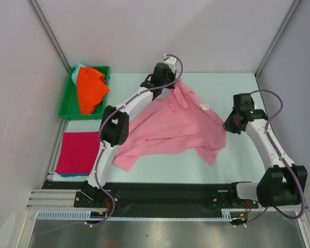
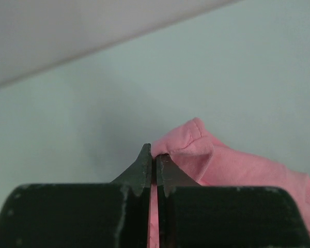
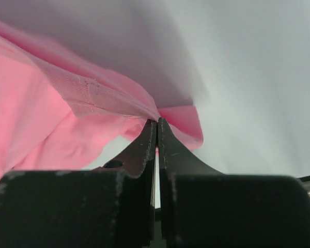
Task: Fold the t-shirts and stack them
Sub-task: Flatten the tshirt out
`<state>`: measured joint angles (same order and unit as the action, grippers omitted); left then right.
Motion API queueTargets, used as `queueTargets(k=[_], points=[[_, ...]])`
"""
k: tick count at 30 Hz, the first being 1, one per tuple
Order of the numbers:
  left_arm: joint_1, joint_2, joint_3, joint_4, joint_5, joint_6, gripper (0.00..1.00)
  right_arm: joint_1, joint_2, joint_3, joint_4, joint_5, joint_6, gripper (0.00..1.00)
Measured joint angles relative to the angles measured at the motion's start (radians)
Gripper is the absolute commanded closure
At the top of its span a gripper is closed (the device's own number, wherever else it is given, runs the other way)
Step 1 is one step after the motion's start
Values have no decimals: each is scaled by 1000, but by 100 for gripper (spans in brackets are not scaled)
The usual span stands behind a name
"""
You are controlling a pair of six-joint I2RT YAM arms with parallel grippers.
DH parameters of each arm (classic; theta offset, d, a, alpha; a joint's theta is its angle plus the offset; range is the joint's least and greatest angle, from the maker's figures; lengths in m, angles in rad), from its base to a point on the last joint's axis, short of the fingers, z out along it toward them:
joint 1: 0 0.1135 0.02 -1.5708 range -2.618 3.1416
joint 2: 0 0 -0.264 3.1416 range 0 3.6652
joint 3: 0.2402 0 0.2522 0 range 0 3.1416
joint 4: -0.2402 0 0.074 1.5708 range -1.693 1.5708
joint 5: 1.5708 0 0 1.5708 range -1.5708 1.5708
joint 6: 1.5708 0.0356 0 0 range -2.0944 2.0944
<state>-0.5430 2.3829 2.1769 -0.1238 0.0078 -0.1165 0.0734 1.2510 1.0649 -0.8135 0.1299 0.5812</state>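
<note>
Now, pink t-shirt [image 1: 170, 129] held twice.
Left fingers [image 2: 143, 166] and right fingers [image 3: 144, 145] both closed tight on its edge.

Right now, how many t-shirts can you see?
At least 5: a pink shirt in the middle of the table; an orange shirt in the green tray with a teal shirt peeking from beneath; a folded magenta shirt at the table's left edge, with a blue one showing under it. More may be hidden underneath.
</note>
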Motion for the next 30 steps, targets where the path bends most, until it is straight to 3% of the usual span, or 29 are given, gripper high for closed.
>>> queueTargets(k=[2, 4, 7, 10, 11, 12, 14, 19, 22, 27, 30], points=[[1, 74, 14, -13, 5, -37, 98, -34, 64, 4, 1, -1, -6, 100], [2, 121, 42, -14, 23, -74, 82, -74, 116, 5, 3, -2, -9, 100], [1, 140, 92, 0, 42, -125, 73, -117, 169, 11, -3, 9, -14, 100], [6, 140, 157, 23, 40, -154, 40, -146, 226, 52, -21, 13, -17, 100], [9, 140, 172, 31, 39, -161, 21, -158, 249, 69, -21, 13, -16, 100], [13, 134, 182, 35, 35, -160, 13, -174, 275, 82, -19, 9, -16, 100], [22, 113, 182, 17, 17, -167, 8, -205, 327, 105, -15, 2, -14, 100], [44, -51, 2, -90, -58, -172, 14, -299, 410, 137, 5, -11, -4, 100], [56, -264, -261, -125, -53, -167, 21, -346, 435, 170, 11, 5, -10, 100], [67, -720, -706, -237, -17, -167, 24, -363, 438, 200, 44, 39, -42, 100], [66, -986, -900, -330, 16, -207, 42, -365, 444, 222, 49, 12, -61, 66]])
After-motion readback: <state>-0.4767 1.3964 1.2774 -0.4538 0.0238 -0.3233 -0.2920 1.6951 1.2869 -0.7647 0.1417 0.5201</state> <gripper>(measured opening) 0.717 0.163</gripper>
